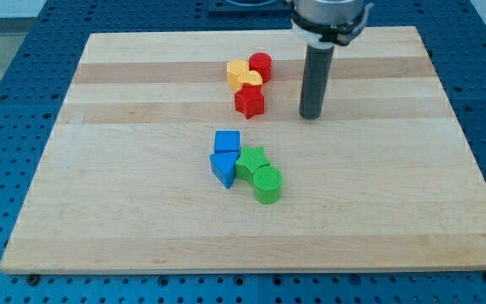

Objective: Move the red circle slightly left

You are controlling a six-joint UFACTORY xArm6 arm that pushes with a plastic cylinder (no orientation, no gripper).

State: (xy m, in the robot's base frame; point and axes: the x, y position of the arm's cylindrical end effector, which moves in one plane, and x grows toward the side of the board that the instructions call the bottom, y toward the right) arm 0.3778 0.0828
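Red circle [261, 65] near the surface's [142, 211] top, touching a yellow block [238, 72] on its left and a second yellow block [249, 81] below-left. Red star [249, 101] just beneath those. Tip [311, 115] well right of the cluster, touching nothing; no gripper on this rod. Farther down: blue cube [227, 142], blue triangle [223, 169], green star [251, 161], green cylinder [267, 184], bunched together.

Wooden board [142, 211] with eight coloured blocks
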